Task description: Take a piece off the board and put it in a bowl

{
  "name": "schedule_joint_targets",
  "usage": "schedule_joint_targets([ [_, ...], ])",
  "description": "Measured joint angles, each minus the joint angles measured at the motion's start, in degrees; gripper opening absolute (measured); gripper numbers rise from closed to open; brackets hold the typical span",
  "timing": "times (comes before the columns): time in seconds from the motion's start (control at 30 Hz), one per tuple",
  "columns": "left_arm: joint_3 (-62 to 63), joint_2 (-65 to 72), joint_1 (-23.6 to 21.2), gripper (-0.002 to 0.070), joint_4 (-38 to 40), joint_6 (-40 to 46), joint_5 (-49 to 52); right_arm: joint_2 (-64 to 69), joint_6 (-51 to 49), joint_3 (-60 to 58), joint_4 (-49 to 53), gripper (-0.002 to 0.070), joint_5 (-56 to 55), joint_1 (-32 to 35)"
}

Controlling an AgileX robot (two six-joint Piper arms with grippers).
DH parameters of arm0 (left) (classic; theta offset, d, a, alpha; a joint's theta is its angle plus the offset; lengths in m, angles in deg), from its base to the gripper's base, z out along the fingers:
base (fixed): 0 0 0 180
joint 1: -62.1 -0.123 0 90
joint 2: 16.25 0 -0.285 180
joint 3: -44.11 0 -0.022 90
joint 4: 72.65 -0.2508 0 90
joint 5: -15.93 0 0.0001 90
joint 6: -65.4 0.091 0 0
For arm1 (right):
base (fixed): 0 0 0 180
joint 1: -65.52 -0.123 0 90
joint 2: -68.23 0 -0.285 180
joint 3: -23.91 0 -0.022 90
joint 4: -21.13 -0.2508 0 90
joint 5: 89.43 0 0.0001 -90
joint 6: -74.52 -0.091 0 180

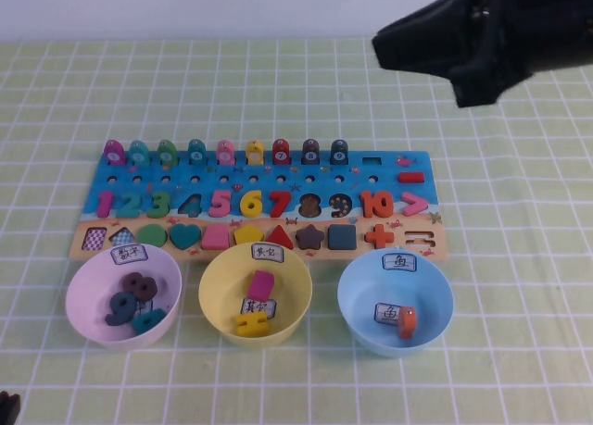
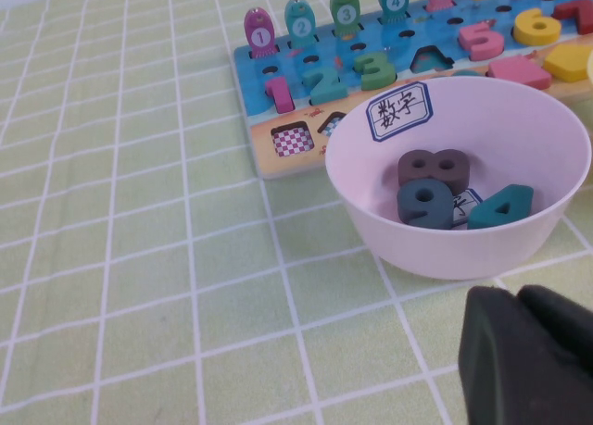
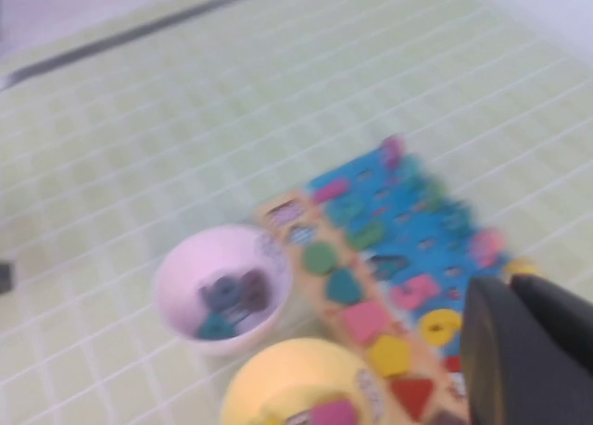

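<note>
Brownish-purple piece (image 2: 434, 169) in bowl (image 2: 371, 212) | right gripper (image 1: 435, 59) raised, left gripper (image 2: 523, 356) cropped: neither's state can be told

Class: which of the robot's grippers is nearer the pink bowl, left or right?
Left. The left gripper sits low just beside the pink bowl, on the robot's side of it. The right gripper hangs high beyond the board's far right end.
</note>
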Motion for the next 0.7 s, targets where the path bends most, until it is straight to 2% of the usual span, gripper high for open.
schedule_joint_targets([
  [0.1,0.0,0.0,0.0,-0.0005,0.0,0.0,0.0,-8.2,0.7,-8.2,-0.2,-0.0016,-6.6,0.1],
  [0.23,0.0,0.0,0.0,-0.0005,0.0,0.0,0.0,-15.4,1.1,-14.9,-0.3,-0.0016,-10.0,0.1],
  [0.53,0.0,0.0,0.0,-0.0004,0.0,0.0,0.0,-19.6,-0.4,-19.5,3.3,-0.0016,-6.7,0.4],
  [0.7,0.0,0.0,0.0,-0.0004,0.0,0.0,0.0,-22.3,2.5,-26.6,7.1,-0.0016,-16.6,1.4],
])
